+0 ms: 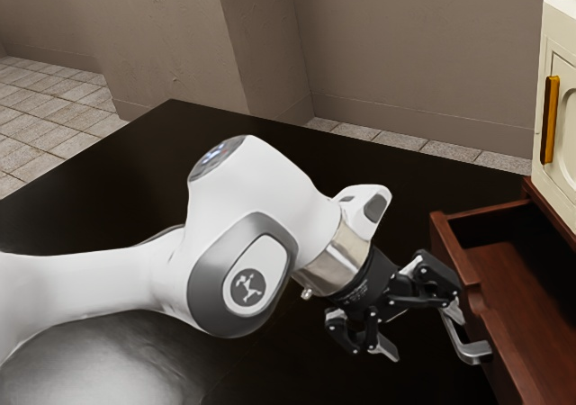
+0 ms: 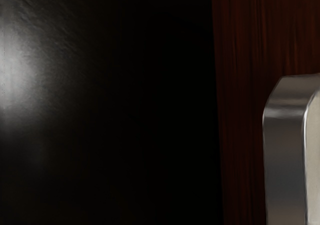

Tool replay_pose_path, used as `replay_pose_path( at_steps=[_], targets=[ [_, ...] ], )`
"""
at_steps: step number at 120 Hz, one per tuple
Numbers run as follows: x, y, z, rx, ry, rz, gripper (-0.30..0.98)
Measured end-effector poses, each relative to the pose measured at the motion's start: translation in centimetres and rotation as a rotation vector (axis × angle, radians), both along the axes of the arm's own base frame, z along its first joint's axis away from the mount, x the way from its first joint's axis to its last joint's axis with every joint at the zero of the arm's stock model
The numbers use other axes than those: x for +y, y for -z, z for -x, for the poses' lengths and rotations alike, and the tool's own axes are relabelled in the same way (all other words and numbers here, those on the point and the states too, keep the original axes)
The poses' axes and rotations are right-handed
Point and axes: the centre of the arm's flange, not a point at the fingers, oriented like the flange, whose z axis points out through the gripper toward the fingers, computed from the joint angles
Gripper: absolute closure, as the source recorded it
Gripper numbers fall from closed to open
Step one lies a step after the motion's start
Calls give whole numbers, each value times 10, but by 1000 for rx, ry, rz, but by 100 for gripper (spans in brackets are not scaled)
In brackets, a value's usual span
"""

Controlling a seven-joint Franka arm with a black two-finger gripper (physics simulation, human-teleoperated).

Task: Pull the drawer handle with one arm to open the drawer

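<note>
My gripper is open at the drawer front, its two fingers wide apart with nothing between them. One fingertip is close to or against the silver handle; I cannot tell whether they touch. The reddish-brown drawer stands pulled out, and its inside can be seen from above. In the wrist view, the metal handle appears large, off to one side of my hand's centre, in front of the dark red wood of the drawer.
A cream cabinet with an orange-gold handle stands above the drawer at the exterior view's right. The glossy black tabletop extends beneath the arm, with walls and a tiled floor beyond.
</note>
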Motion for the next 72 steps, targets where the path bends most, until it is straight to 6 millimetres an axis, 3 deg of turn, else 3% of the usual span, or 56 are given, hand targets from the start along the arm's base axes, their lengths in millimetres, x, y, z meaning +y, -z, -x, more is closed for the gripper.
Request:
replay_pose_path(
  at_steps=[72],
  targets=[
    [12,-1,22,12,-10,-13,0]
  ],
)
